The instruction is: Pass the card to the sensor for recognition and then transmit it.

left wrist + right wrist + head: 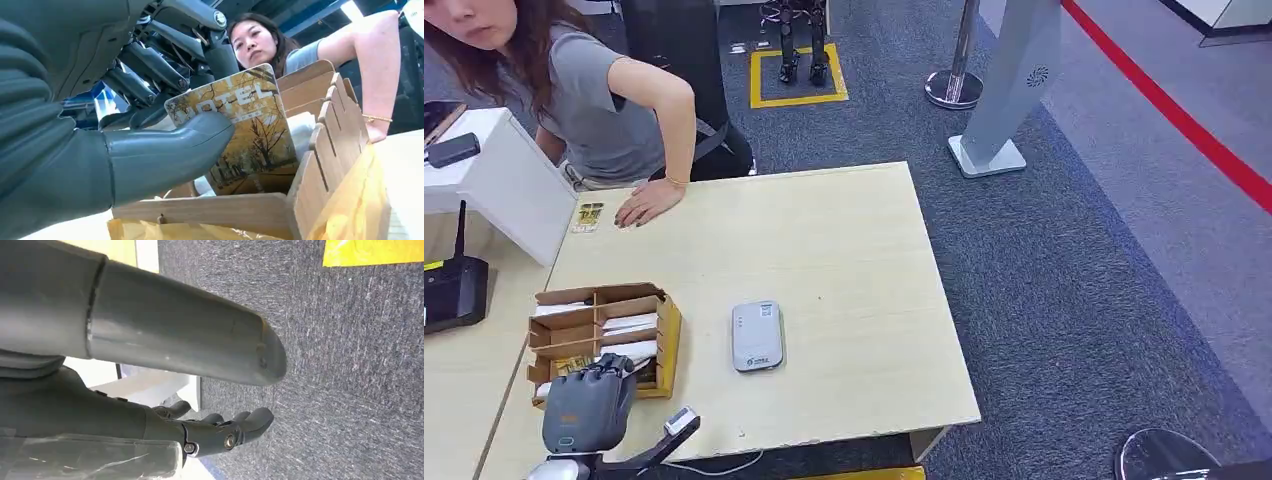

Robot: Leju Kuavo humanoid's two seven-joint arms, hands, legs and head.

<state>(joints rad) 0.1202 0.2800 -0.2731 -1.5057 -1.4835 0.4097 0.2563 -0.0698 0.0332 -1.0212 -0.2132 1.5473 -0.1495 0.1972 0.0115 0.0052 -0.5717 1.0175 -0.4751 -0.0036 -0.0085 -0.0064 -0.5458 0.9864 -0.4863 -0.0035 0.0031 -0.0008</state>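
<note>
The left robot hand (589, 400) is down in the near end of the cardboard box (667, 335), which sits close to the near left edge of the tabletop (844, 250). In the left wrist view, its thumb (165, 150) and fingers (150, 65) pinch a hotel card (245, 135) printed with autumn trees. The card stands nearly upright in the box, long axis rising, its lettered end uppermost, leaning slightly toward the person (604, 100). The grey sensor (756, 335) lies flat just right of the box, long axis running away from the robot, with bare tabletop beyond it and to its right. The person's hand (646, 207) rests near the far left edge. The right robot hand (220, 432) hangs over carpet (350, 365), fingers open, holding nothing.
</note>
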